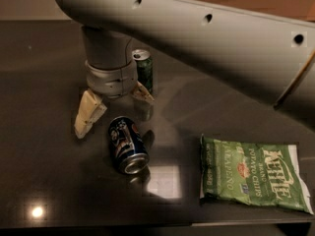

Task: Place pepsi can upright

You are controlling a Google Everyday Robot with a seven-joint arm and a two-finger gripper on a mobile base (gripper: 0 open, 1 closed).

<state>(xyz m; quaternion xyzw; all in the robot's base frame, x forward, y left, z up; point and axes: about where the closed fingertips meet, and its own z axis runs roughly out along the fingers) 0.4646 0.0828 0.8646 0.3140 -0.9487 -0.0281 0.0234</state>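
Observation:
The pepsi can (pixel 127 144), dark blue with a round red-and-white logo, lies on its side on the dark table (pixel 44 171), its silver end facing the front. My gripper (pixel 114 111) hangs just above and behind the can, open, with one cream finger (pixel 88 113) to the can's left and the other finger (pixel 142 93) behind it on the right. It holds nothing.
A green soda can (pixel 144 70) stands upright behind the gripper, partly hidden by the wrist. A green Kettle chips bag (pixel 253 173) lies flat at the front right. The large grey arm (pixel 206 31) spans the top of the view.

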